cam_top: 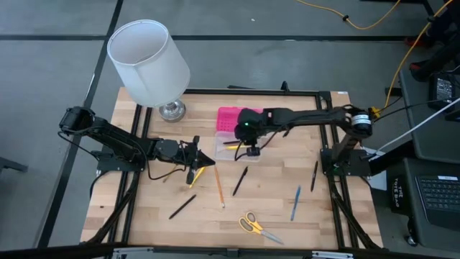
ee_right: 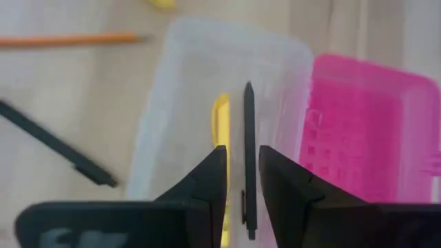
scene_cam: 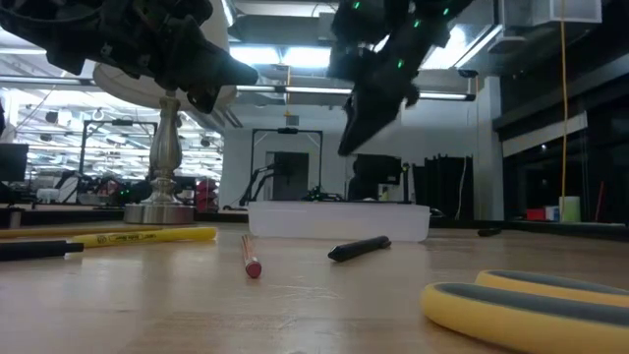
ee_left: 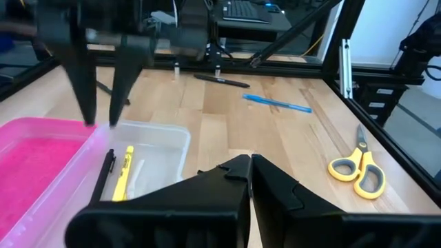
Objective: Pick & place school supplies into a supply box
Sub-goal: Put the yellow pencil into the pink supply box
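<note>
The supply box stands at the table's middle, a clear tray [cam_top: 228, 144] with its pink lid [cam_top: 231, 118] laid open on the far side. A black pen [ee_right: 249, 131] and a yellow pen [ee_right: 220, 124] lie in the tray. My right gripper [ee_right: 242, 172] hangs open above the tray [ee_left: 162, 145], clear of both pens. My left gripper [cam_top: 208, 160] waits shut to the tray's left, above the table, holding nothing. More school supplies lie loose on the wood: an orange pencil [cam_top: 218, 185], black pens [cam_top: 240, 181], a blue pen [cam_top: 295, 203] and yellow-handled scissors [cam_top: 257, 226].
A lamp with a white shade [cam_top: 151, 61] stands at the far left of the table. A yellow pen [cam_top: 194, 176] lies under my left gripper, another black pen [cam_top: 182, 206] toward the near left, and one [cam_top: 314, 175] by the right arm's base. A black frame [cam_top: 316, 93] edges the table.
</note>
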